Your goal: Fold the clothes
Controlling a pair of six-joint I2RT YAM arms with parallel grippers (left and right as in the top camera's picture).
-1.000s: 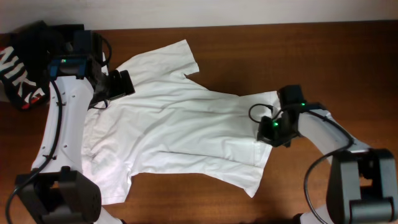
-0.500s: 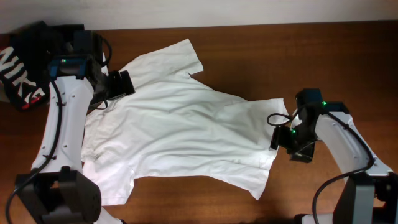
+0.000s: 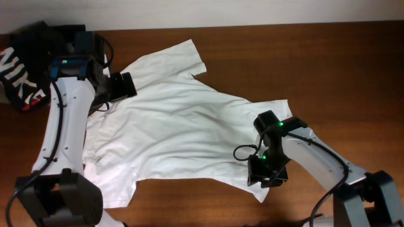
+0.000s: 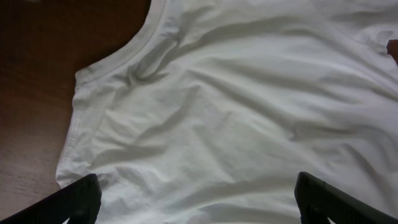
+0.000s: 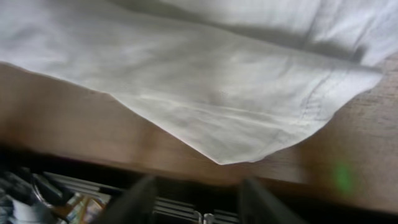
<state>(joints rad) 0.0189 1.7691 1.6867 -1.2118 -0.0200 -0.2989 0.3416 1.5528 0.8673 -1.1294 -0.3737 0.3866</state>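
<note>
Table [image 3: 353, 57]: brown wood, white T-shirt [image 3: 183, 132] spread across its middle.
Overhead only: black Nike garment [image 3: 19, 69], far left.
Left gripper [image 4: 199, 196]: jaws wide apart above collar [image 4: 134, 53].
Right gripper [image 5: 202, 199]: blurry jaws apart by shirt corner [image 5: 236, 146].

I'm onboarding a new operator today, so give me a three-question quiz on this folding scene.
1. True or false: the white T-shirt is already folded in half.
2. How does the left gripper stand above the shirt? A open, B shut on the fabric, C shut and empty.
3. Fill in: the black garment at the far left of the table bears the white lettering ____.
Key: 1 false; 2 A; 3 NIKE.
</note>
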